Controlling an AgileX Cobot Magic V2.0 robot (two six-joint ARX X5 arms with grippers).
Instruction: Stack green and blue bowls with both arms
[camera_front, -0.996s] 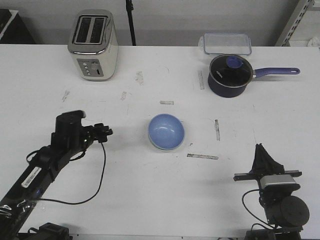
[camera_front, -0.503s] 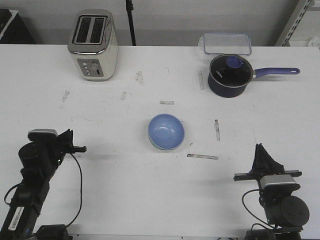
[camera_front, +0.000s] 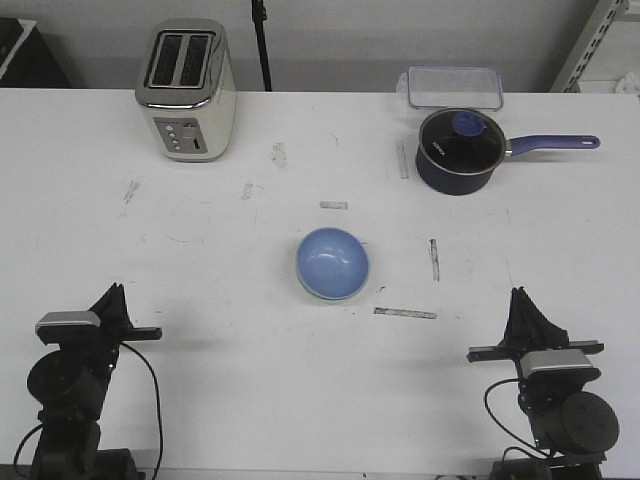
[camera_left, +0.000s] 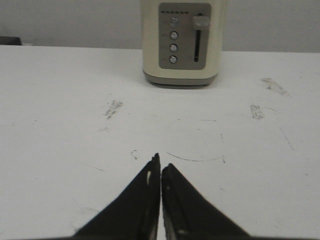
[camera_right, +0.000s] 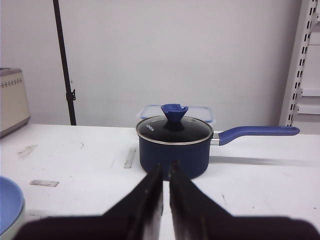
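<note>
The glossy light periwinkle blue bowl (camera_front: 333, 261) sits nested inside the pale mint green bowl (camera_front: 331, 294), whose rim shows only as a thin edge beneath it, near the middle of the scuffed white surface (camera_front: 250, 330); the stack's edge also shows in my right wrist view (camera_right: 10, 205). My left pincer (camera_front: 108, 303) rests at the near left corner, well apart from the bowls, its two black fingers (camera_left: 142, 200) pressed together on nothing. My right pincer (camera_front: 522, 312) rests at the near right corner, likewise closed and empty. At the far left stands a cream and silver two-slot toaster (camera_front: 187, 90). At the far right stands a dark navy lidded saucepan with a purple handle (camera_front: 458, 150), with a clear rectangular plastic container (camera_front: 452, 86) just behind it.
</note>
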